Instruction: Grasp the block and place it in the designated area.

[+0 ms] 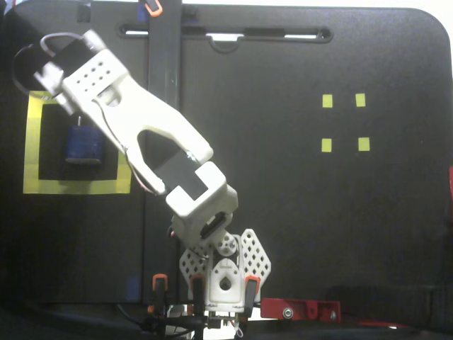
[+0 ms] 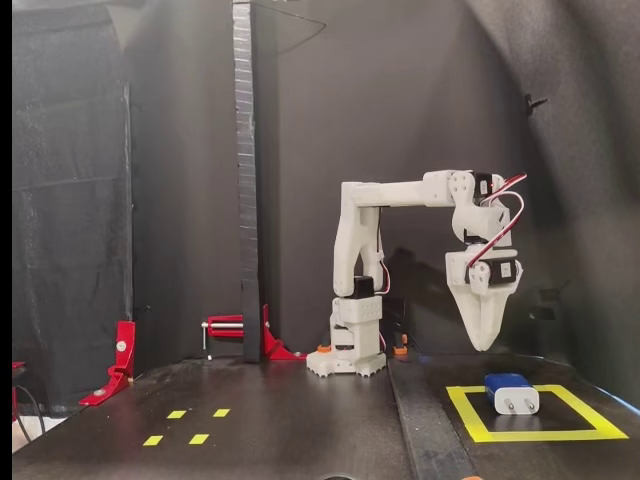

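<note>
While the block [image 2: 511, 393] lies flat inside the designated area [image 2: 470, 413], prongs toward the side camera, the gripper [image 2: 484, 343] hangs above and behind it, holding nothing. Its fingers look drawn together, well clear of the block, whose long axis runs front to back.

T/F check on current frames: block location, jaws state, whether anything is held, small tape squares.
1. The block lies inside the designated area. True.
2. The gripper holds the block. False: it hangs above, apart from it, empty.
3. The jaws are wide open. False: they look shut.
4. The four small yellow squares have nothing on them. True.
5. The block stands on the red clamp. False: it rests on the black surface.
</note>
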